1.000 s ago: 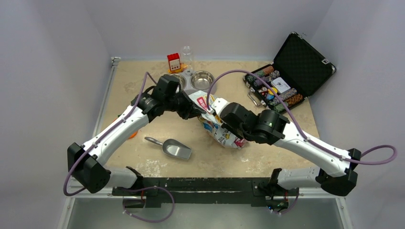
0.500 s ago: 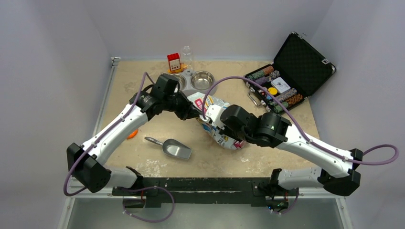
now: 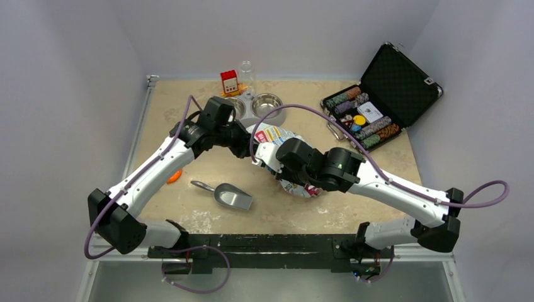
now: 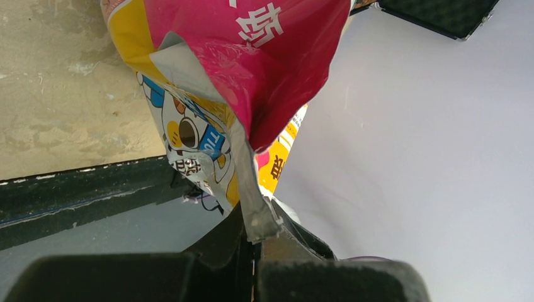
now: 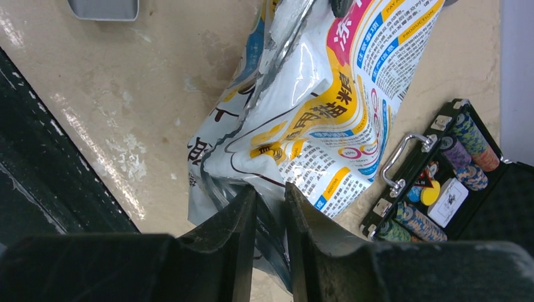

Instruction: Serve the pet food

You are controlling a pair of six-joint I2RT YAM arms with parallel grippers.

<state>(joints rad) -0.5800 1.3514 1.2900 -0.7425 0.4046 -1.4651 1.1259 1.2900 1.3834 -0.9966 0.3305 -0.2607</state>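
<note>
While the left claw pinches the bag and the right claw straddles it — grip unclear — slack could drop it.

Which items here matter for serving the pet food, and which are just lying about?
For the job: food bag, metal scoop, steel bowls.
Lying about: poker-chip case, red box, clear bottle, small orange item.

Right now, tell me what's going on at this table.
Both arms are at the printed food bag mid-table. The left gripper is shut on a strip of its edge; the right gripper straddles another edge, grip unclear. The metal scoop lies untouched nearby, the bowls sit at the back, and no kibble shows yet.
</note>
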